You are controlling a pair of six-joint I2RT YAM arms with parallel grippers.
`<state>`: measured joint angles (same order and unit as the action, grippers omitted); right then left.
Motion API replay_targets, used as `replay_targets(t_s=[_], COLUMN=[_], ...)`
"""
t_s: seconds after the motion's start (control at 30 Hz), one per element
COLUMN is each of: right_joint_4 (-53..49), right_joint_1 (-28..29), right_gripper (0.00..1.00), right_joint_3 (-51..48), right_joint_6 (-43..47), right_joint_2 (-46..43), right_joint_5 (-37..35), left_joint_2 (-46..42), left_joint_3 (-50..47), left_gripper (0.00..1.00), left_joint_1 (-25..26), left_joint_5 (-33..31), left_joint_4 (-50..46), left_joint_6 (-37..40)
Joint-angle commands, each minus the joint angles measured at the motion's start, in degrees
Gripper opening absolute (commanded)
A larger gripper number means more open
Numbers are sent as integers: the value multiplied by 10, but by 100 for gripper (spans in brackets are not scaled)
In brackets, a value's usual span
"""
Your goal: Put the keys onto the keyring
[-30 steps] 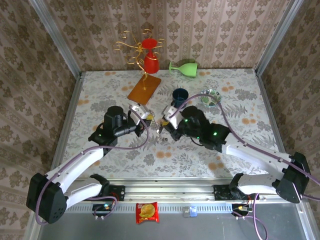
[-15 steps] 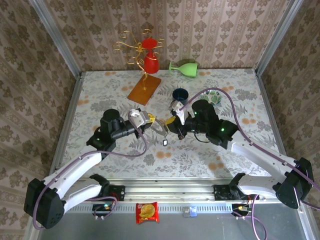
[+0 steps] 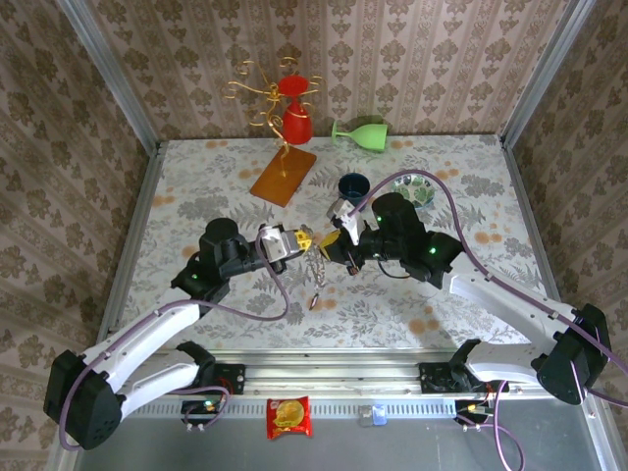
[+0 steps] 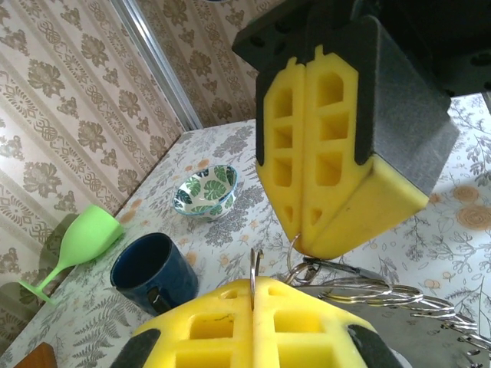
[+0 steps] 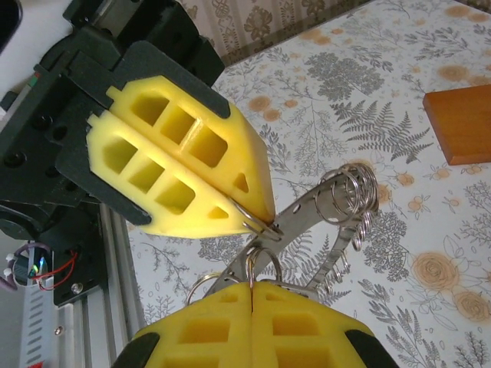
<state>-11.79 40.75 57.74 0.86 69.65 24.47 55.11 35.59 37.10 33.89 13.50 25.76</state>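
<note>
Pinch quality matters most at this step, I'd judge. Left gripper [image 4: 253, 303], pads pressed together at bottom centre of its wrist view, nips one thin wire loop edge-on. Right gripper [image 5: 252, 303], likewise closed at bottom centre of its own view, nips another loop. The two tips nearly meet mid-frame in the top view.

To do it well: small, slow moves only. Thin wire can slip out of soft foam if the arms pull apart hard. Line up a loop's split w/ a key's hole before pushing, and let the dangling end settle first.

Keyring [image 5: 307, 208] hangs betw. the tips, apparently clear of the tabletop. It's a flat silvery strip carrying several thin wire loops, bunched toward its upper-right end in the right wrist view.

Keys [image 3: 316, 301]: in the top view a thin string of metal bits drops toward lower centre and ends in a small dark piece. Prob. a key, but too small to tell.

Further back, upper centre in the top view, are the blue mug [image 4: 149, 272] and the patterned bowl [image 4: 205, 192]. Both sit well apart from the work.
</note>
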Motion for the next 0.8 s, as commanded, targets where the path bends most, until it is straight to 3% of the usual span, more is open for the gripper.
replay_targets(t_s=[0.0,0.77], right_joint_4=[5,17], right_joint_1=[-3,11], right_gripper=[0,0], right_joint_3=[19,29], right_joint_6=[5,21], right_joint_2=[1,10], right_joint_5=[14,6], left_joint_2=[-3,3], left_joint_3=[13,25], left_gripper=[0,0], left_joint_1=[6,14], left_joint_5=[10,9], left_joint_4=[2,-33], left_joint_6=[24,31])
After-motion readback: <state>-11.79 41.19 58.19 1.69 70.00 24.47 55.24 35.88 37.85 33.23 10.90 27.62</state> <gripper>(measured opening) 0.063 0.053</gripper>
